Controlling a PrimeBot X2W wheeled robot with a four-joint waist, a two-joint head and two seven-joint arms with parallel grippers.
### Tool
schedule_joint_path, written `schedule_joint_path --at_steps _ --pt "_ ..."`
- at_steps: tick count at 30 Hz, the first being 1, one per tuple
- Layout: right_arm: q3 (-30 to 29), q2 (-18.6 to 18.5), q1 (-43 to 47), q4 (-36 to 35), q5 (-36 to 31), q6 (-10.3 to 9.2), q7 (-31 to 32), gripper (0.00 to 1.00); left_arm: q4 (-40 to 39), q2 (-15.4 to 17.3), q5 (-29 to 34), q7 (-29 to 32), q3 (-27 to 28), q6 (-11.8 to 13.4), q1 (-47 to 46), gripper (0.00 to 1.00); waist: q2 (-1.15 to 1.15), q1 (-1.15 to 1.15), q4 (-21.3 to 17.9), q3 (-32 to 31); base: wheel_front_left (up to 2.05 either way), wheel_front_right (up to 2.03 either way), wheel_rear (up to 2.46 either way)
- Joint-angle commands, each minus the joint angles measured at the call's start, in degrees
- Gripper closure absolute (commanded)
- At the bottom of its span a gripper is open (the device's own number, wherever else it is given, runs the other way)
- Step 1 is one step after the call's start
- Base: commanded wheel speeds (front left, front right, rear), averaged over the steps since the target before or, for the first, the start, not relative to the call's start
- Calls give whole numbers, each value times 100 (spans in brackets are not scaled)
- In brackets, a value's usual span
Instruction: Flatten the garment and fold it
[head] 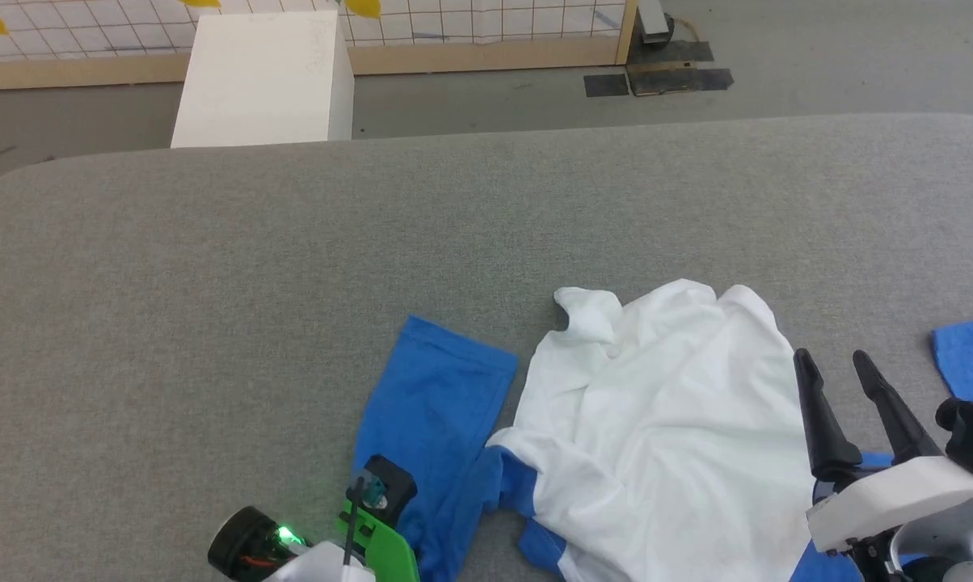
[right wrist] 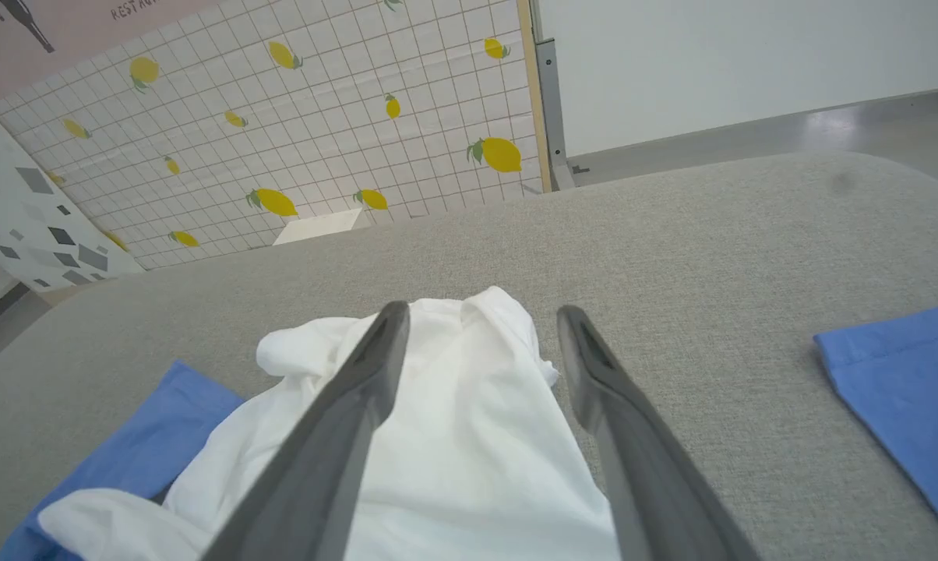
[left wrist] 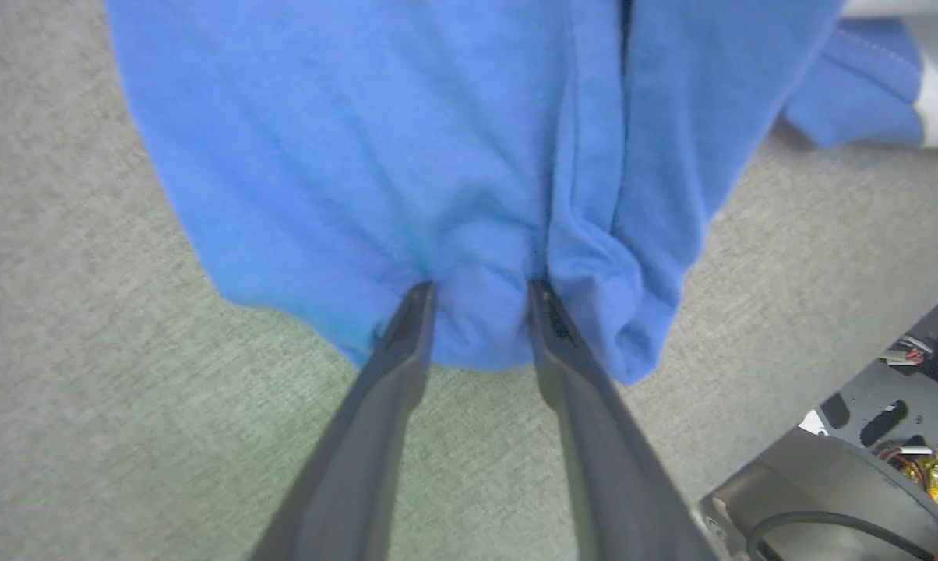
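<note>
Head view: on the grey surface (head: 292, 283), toward the near edge and right of the middle, the garment (head: 664, 420), crumpled and not flattened. White body bunched in soft folds, with one corner rolled up on the far side. Left blue sleeve (head: 430, 404) flat, stretched from the near edge toward the far one, cuff end square. Right blue sleeve (head: 971, 356) by the right edge, apart from the white heap. Right gripper (head: 832, 360) over the body's right side, fingers spread wide, nothing between them. Beyond the far edge, a white box (head: 264, 81) on the floor.

Left wrist view: left gripper (left wrist: 481, 292) low over the surface, fingers partly apart, tips sunk into the end of a blue sleeve with a bunch of cloth puckered between them. Firm pinch or not: cannot tell. Creases running up the sleeve from the tips.

Right wrist view: fingers wide, above the white folds. Blue cloth on both sides, flat on grey. Behind, a tiled lemon-print wall (right wrist: 282, 156).
</note>
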Motion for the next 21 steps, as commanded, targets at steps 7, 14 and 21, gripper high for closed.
schedule_joint_path --at_steps 7,14,21 --pt "83 2 -187 59 92 -8 -83 0 281 348 355 -820 350 281 -400 100 0 0 44 70 0 0 0" --pt "125 2 -231 139 67 -8 -62 0 610 763 411 -2059 1698 1098 -1066 100 0 0 50 161 0 0 0" --pt "206 2 -301 276 -42 -8 99 0 1268 634 -54 -2525 2119 1143 -1226 0 0 0 32 229 0 0 0"
